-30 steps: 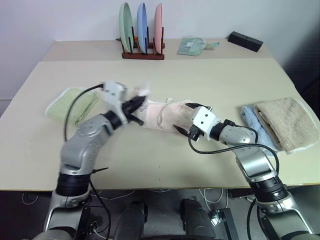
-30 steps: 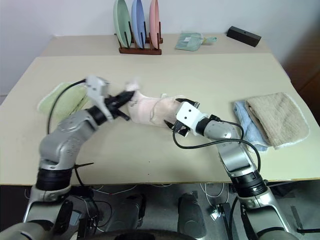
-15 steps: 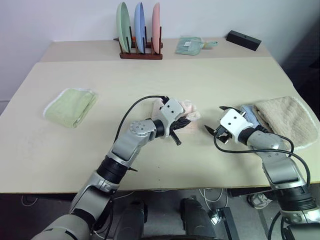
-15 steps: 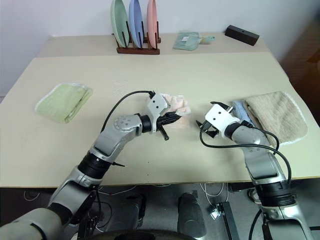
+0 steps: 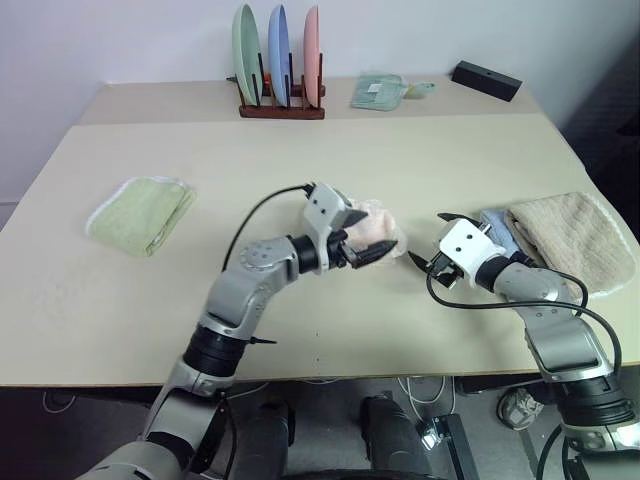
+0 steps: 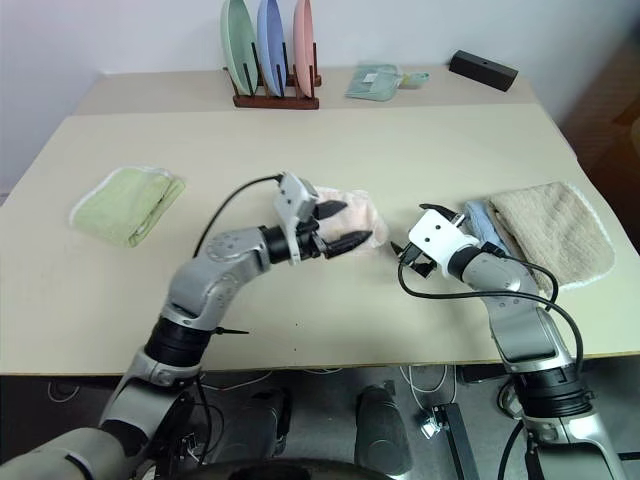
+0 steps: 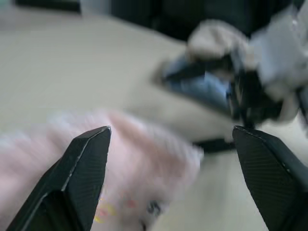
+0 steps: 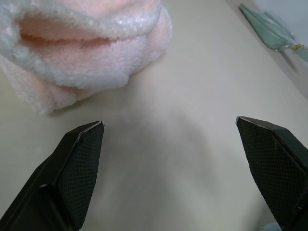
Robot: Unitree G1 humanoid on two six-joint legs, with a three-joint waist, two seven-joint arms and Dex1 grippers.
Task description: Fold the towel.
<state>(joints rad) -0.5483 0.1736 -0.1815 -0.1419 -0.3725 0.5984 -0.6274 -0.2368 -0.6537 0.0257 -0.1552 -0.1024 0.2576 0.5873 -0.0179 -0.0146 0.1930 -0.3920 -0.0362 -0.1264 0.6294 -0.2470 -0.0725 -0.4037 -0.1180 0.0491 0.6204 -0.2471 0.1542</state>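
Final fold laid: towel [image 5: 375,228] bunched at table [image 5: 300,150] centre. Left gripper [image 6: 345,226] over it, right gripper [image 5: 428,262] just right, both spread wide, empty. Next: flatten and square the bundle.

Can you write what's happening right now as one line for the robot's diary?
pink towel: folded, on table | left gripper: open over towel | right gripper: open, beside it
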